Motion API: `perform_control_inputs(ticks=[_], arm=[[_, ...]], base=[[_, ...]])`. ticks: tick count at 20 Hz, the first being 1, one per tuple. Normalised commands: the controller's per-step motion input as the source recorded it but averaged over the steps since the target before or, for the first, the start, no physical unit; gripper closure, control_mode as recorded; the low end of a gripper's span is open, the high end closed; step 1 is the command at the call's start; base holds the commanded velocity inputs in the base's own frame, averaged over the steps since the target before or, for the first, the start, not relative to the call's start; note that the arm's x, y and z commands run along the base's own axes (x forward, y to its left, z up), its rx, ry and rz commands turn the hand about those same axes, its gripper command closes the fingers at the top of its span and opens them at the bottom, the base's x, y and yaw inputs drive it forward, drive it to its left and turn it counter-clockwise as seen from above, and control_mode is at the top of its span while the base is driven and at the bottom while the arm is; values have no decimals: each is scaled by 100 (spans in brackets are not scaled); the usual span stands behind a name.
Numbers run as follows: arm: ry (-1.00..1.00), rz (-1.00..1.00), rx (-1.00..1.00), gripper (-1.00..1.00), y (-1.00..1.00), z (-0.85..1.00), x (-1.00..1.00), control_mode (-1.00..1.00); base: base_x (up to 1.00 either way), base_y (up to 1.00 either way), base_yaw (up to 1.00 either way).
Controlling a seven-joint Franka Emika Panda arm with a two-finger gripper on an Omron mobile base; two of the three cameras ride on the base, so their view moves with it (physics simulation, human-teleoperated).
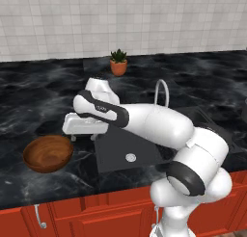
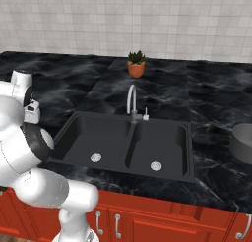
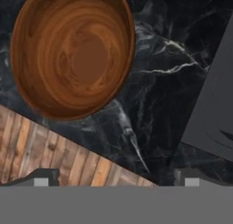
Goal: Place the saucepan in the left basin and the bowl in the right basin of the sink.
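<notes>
The wooden bowl (image 1: 48, 153) sits upright on the black counter, left of the sink (image 2: 129, 119). My gripper (image 3: 116, 180) hovers over the counter between bowl and sink; it is open, with nothing between its wide-set fingertips (image 3: 41, 178). Seen from the hand, the bowl (image 3: 73, 52) lies ahead and to the left. The left basin (image 2: 83, 137) and the right basin (image 2: 165, 143) hold nothing but their drains. A grey saucepan (image 2: 242, 142) stands on the counter right of the sink, cut off by the picture's edge; its handle is hidden.
A curved silver faucet (image 2: 131, 102) rises behind the sink's divider. A small terracotta plant pot (image 2: 136, 65) stands at the back by the tiled wall. The counter's front edge (image 3: 86, 143) runs just below the bowl, above red cabinets (image 1: 91, 214).
</notes>
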Motion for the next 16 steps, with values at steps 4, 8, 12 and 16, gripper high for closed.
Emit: perform_control_inputs(ticks=[4, 8, 12, 16], arm=[[3, -3, -6, -100, 23, -22, 28, -100], [0, -2, -11, -100, 16, -19, 22, -100], [0, -1, -17, -100, 13, -20, 16, -100], [0, -2, -11, -100, 11, -19, 21, -100]], base=[[0, 0, 0], [0, 0, 0], [0, 0, 0], [0, 0, 0]])
